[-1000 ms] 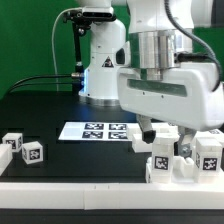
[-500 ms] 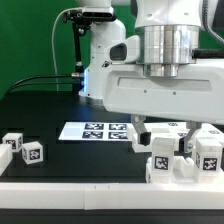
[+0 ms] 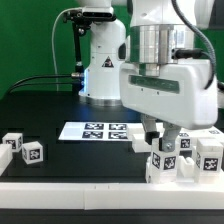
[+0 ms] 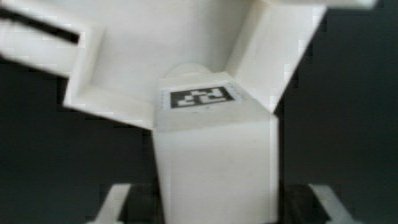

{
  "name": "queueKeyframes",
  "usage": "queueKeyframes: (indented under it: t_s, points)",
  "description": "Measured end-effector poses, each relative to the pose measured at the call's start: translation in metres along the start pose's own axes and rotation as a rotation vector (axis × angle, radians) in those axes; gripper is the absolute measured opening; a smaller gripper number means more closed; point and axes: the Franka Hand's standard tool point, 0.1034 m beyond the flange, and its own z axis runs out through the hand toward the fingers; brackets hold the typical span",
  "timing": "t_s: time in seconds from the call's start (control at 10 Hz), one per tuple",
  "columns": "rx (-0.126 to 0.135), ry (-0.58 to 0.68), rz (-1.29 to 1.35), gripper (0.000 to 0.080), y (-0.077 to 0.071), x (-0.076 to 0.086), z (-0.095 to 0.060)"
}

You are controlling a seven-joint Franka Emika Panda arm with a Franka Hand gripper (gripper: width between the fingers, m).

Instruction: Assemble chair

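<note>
The chair shows as a cluster of white blocky tagged pieces [image 3: 190, 160] at the exterior view's right, near the front rail. My gripper [image 3: 163, 140] hangs right over this cluster with its fingers down among the pieces. In the wrist view a long white piece [image 4: 214, 150] with a square tag [image 4: 199, 97] runs between my fingers [image 4: 121, 203], and the gripper [image 4: 217, 208] is closed on it. A flat white panel [image 4: 107, 70] joins the piece beyond the tag. Two loose tagged white blocks [image 3: 24, 149] lie at the exterior view's left.
The marker board [image 3: 98, 130] lies flat on the black table behind the pieces. A white border rail [image 3: 70, 186] runs along the table's front edge. The arm's base [image 3: 100, 70] and cables stand at the back before a green curtain.
The hand has shifted and turned over the cluster of pieces, and its fingers have now closed on one of them. The loose blocks at the left have not moved.
</note>
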Motion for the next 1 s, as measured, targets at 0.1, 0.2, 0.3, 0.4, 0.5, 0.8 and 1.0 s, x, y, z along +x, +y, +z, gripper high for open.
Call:
queueKeyframes:
  t_s: [0.1, 0.2, 0.3, 0.4, 0.5, 0.8, 1.0]
  points:
    - [0.002, -0.018, 0.146, 0.029, 0.0017, 0.0014, 0.0006]
    - [0.008, -0.04, 0.297, 0.029, 0.0036, 0.0031, 0.0013]
    - [0.013, -0.066, 0.428, 0.029, 0.0046, 0.0037, 0.0012]
    - [0.011, -0.066, 0.484, 0.0291, 0.0047, 0.0039, 0.001]
    - [0.009, -0.064, 0.532, 0.0291, 0.0048, 0.0039, 0.001]
    - [0.004, -0.062, 0.618, 0.0294, 0.0061, 0.0048, 0.0017]
    - [-0.003, -0.067, 0.564, 0.0589, 0.0042, 0.0029, -0.0023]
